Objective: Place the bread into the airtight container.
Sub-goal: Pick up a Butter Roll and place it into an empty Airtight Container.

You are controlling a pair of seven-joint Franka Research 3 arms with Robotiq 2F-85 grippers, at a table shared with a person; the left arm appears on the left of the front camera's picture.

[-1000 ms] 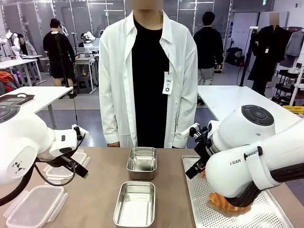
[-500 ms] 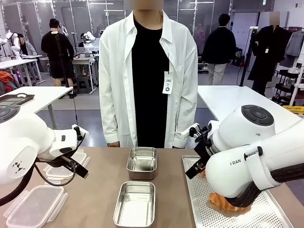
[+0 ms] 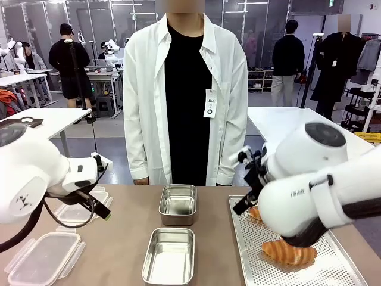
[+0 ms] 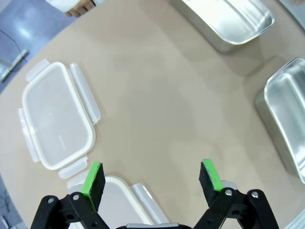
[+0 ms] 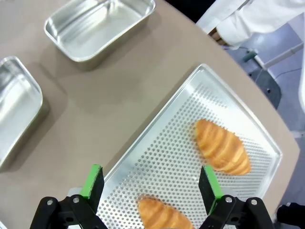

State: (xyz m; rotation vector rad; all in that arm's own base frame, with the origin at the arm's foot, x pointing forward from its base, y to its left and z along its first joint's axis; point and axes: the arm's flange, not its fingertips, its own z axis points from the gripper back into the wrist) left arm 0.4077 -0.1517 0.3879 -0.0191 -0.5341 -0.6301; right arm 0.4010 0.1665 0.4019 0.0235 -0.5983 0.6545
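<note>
Brown tabletop [image 3: 125, 250] between the robot and a person in a white coat, and by my eye nothing of the job is done yet. Two golden croissants [image 5: 221, 145] lie on the perforated metal tray [image 5: 167, 152]. The two rectangular steel containers [image 3: 177, 204] beside that tray sit empty, clear plastic clip-on lids [image 4: 57, 121] farther from it. The right gripper [image 5: 150, 183] hovers over the tray, jaws apart, holding nothing. The left gripper [image 4: 152, 179] hangs open-jawed above the lids. Picking and placing remain.

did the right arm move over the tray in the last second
Yes. The right arm has lifted slightly relative to the perforated tray, uncovering more of the near croissant.
</note>
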